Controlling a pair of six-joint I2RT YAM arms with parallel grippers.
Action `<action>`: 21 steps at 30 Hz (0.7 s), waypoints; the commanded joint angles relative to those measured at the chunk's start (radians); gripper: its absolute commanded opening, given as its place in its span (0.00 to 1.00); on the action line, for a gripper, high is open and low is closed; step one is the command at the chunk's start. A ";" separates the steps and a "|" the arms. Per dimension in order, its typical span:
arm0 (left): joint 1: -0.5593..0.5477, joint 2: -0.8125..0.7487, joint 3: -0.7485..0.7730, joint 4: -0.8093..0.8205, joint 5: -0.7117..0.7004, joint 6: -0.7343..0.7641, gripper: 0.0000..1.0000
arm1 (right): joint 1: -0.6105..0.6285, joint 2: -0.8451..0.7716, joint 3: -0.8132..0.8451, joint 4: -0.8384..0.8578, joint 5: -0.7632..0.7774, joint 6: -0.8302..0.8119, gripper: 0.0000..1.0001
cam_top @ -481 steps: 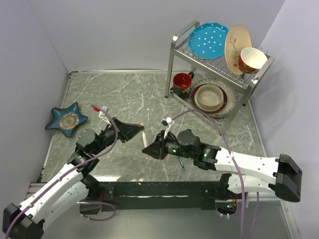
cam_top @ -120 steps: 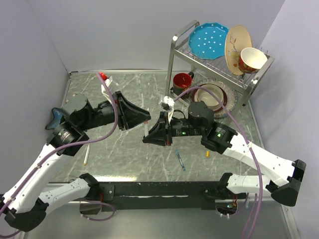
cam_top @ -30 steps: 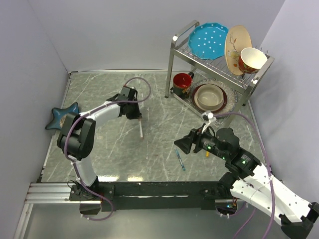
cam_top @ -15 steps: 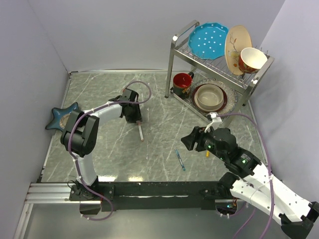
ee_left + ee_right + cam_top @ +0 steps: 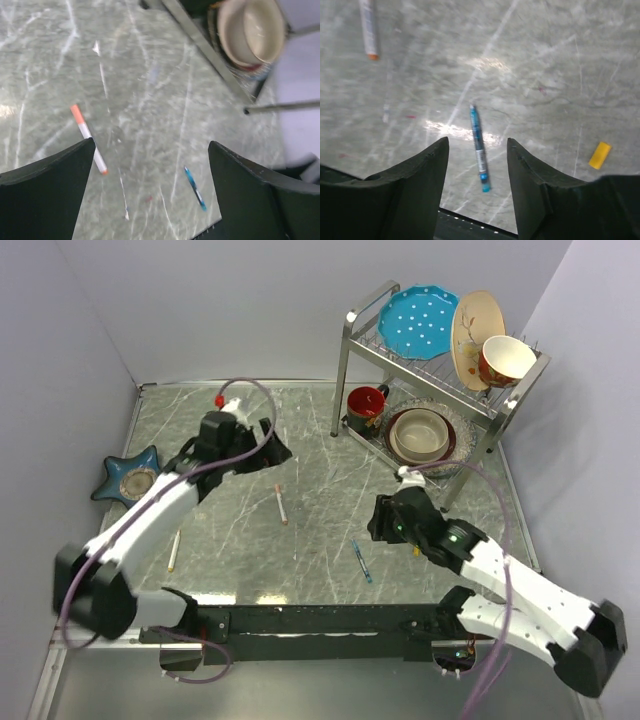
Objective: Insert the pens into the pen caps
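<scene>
A white pen (image 5: 281, 504) with a red-orange pen cap (image 5: 75, 109) on one end lies flat mid-table. My left gripper (image 5: 272, 447) hovers behind it, open and empty; in the left wrist view the pen (image 5: 88, 138) passes by the left finger of the gripper (image 5: 151, 145). A blue-teal pen (image 5: 361, 561) lies near the front edge. My right gripper (image 5: 378, 521) hangs over it, open, and its jaws (image 5: 477, 141) frame the pen (image 5: 479, 148) without touching it. A yellow pen cap (image 5: 599, 155) lies loose to the right. A second white pen (image 5: 173, 550) lies at the front left.
A metal dish rack (image 5: 348, 350) with plates and a cup stands at the back right, with a red mug (image 5: 367, 403) and a bowl (image 5: 420, 433) under it. A blue star-shaped dish (image 5: 133, 479) sits at the left. The black rail (image 5: 320, 620) runs along the near edge.
My left gripper opened, let go of the white pen and drew up and back from it. My right gripper swung in over the blue-teal pen, its jaws narrowing somewhat.
</scene>
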 commanded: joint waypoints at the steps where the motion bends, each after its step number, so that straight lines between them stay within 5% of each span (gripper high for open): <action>1: 0.000 -0.147 -0.141 0.045 0.093 0.027 0.99 | 0.001 0.148 0.068 0.001 0.045 -0.009 0.55; 13: -0.001 -0.503 -0.304 -0.034 0.117 0.116 0.99 | 0.055 0.451 0.117 0.109 -0.060 -0.041 0.42; 21: -0.001 -0.560 -0.319 -0.047 0.123 0.134 0.99 | 0.116 0.586 0.147 0.112 -0.009 -0.032 0.38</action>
